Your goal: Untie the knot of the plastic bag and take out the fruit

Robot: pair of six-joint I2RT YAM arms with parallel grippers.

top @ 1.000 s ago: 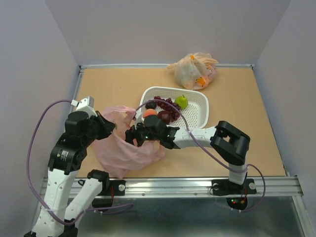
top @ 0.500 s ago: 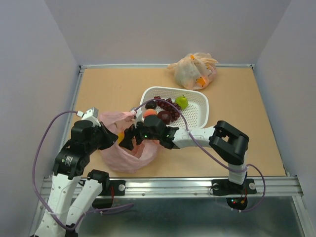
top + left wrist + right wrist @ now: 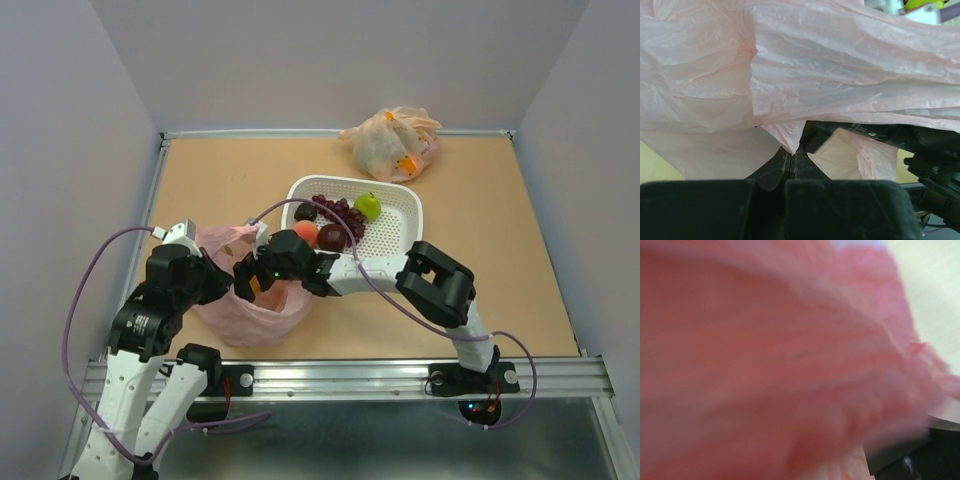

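The pink plastic bag [image 3: 255,308] lies crumpled on the table at the near left, its mouth open; no knot shows. My left gripper [image 3: 216,276] is shut on the bag's left edge, with pink film pinched between the tips [image 3: 792,151]. My right gripper [image 3: 249,282] reaches into the bag's mouth, with a small yellow-orange patch beside it. The right wrist view is filled with blurred pink plastic [image 3: 780,360], so only one of its jaws shows. The white basket [image 3: 400,222] holds grapes [image 3: 337,209], a green fruit [image 3: 368,206], a peach [image 3: 305,232] and a plum [image 3: 332,237].
An orange-beige bag [image 3: 392,142] with fruit sits at the far edge of the table. The right arm [image 3: 900,136] crosses just behind the pink film in the left wrist view. Walls close in the table on both sides.
My right gripper has moved left, deeper into the bag's mouth. My left arm has dropped and pulled back, and the bag has bunched into a smaller heap.
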